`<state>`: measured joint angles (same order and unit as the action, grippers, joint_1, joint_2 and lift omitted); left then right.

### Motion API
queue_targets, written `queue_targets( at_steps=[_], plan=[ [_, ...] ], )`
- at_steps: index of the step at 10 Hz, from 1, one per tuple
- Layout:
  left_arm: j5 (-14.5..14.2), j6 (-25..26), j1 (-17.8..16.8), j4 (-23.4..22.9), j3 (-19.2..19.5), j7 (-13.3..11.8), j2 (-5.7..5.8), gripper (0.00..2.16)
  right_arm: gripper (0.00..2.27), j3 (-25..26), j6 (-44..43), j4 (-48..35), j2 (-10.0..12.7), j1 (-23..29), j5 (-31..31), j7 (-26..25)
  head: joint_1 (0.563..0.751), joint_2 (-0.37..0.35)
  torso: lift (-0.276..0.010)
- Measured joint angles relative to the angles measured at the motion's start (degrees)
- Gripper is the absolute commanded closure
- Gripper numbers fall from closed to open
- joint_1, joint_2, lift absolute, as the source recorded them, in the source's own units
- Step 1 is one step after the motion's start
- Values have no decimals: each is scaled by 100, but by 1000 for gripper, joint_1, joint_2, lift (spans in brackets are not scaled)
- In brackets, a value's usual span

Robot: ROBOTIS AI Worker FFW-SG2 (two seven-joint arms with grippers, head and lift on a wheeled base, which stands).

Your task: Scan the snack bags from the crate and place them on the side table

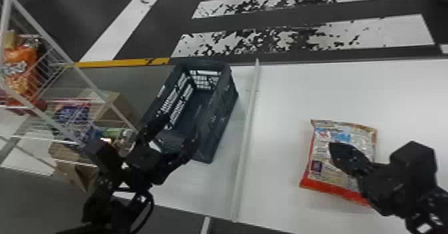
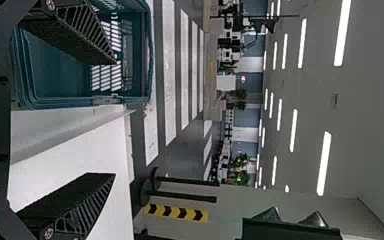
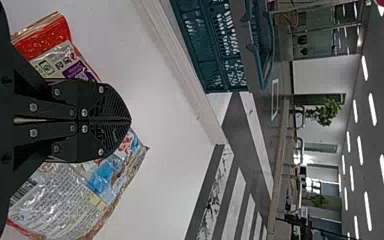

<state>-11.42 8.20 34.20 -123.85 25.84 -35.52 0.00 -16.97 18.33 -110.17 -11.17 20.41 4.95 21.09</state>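
My left gripper [image 1: 180, 130] is open at the near end of the dark crate [image 1: 218, 116]. In the left wrist view its two fingers stand wide apart, the gripper [image 2: 115, 119] holding nothing, with the teal crate [image 2: 55, 102] beyond one finger. On the white table lies a red-edged snack bag [image 1: 333, 180], printed back side up. Over this bag is my right gripper [image 1: 333, 146], covering part of it. The right wrist view has that gripper [image 3: 130, 120] shut, its fingers pressed together with nothing between them, and the snack bag [image 3: 60, 200] behind it on the table.
A white wire basket [image 1: 60, 56] with an orange bag [image 1: 20, 70] stands at the left, with cardboard boxes [image 1: 115, 108] and colourful packages [image 1: 71, 111] near it. A raised white edge [image 1: 248, 123] runs between the crate and the white table [image 1: 286, 93].
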Motion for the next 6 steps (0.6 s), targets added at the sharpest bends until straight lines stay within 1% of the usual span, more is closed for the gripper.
queue_targets(
  at_steps=[3,6],
  plan=[
    [-8,-2,15,22,4,-51,0,80,2240,-332,124,742,17,-489,150,-5,695,350,-94],
    [-18,-14,17,63,1,-73,0,80,2240,-553,-35,1393,32,-698,251,0,695,350,-94]
  ],
)
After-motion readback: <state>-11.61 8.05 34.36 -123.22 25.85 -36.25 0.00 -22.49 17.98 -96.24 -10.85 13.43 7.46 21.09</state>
